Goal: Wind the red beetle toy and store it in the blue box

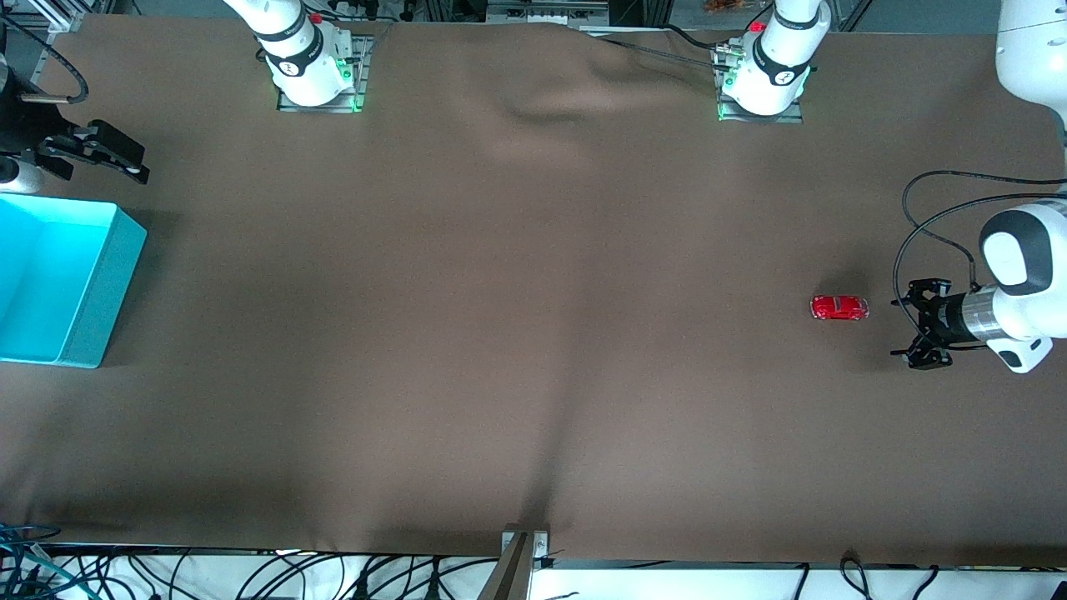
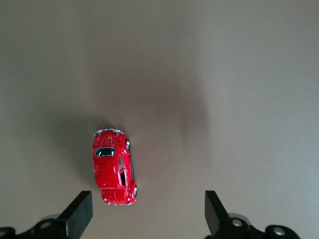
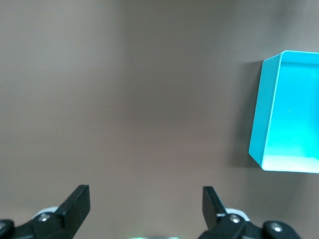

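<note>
No text or labels are legible.

Beetle toy (image 1: 839, 307) well apart from box (image 1: 79, 283)

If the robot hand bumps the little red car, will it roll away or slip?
It probably would roll: the red car stands on its small wheels on the flat brown table cloth. Its shiny rounded body may be slippery to pinch. It looks tiny and hard, so likely light and stiff. The left hand is open beside it.
</note>
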Robot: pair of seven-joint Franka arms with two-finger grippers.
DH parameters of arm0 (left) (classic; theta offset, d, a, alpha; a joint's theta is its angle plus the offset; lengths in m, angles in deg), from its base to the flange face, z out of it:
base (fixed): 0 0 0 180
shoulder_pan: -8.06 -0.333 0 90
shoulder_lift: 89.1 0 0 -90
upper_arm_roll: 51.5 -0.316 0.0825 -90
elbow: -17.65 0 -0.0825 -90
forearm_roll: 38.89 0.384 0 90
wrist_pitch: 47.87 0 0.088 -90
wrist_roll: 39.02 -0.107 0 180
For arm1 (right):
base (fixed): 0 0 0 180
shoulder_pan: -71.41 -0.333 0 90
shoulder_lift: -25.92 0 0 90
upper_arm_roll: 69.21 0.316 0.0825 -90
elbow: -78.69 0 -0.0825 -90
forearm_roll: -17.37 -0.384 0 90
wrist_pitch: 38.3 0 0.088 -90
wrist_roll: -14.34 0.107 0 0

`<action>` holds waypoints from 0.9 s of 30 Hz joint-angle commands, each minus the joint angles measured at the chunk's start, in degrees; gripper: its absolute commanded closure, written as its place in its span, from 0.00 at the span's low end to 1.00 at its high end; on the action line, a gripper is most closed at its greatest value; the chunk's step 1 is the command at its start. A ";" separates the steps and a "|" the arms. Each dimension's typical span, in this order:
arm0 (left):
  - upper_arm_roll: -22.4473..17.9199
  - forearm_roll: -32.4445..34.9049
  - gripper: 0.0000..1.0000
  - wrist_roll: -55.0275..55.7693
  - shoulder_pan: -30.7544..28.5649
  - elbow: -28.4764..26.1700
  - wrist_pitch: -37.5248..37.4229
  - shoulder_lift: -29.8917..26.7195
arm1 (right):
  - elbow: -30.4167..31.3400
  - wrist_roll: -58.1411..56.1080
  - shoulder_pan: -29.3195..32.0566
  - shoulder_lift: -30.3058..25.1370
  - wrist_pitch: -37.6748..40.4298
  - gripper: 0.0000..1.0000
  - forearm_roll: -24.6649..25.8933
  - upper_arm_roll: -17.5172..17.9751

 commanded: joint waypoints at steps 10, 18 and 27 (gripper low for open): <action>-0.28 -0.47 0.00 6.37 3.18 -12.66 10.61 -1.91 | -0.67 0.10 0.07 0.06 0.24 0.00 -0.53 0.18; -0.28 1.90 0.00 8.74 3.18 -15.30 10.88 -2.00 | -0.67 0.10 0.07 0.15 0.15 0.00 -0.53 0.09; -0.28 2.08 0.35 8.31 2.57 -15.83 11.06 -2.08 | -0.67 0.10 0.07 0.24 0.15 0.00 -0.53 0.09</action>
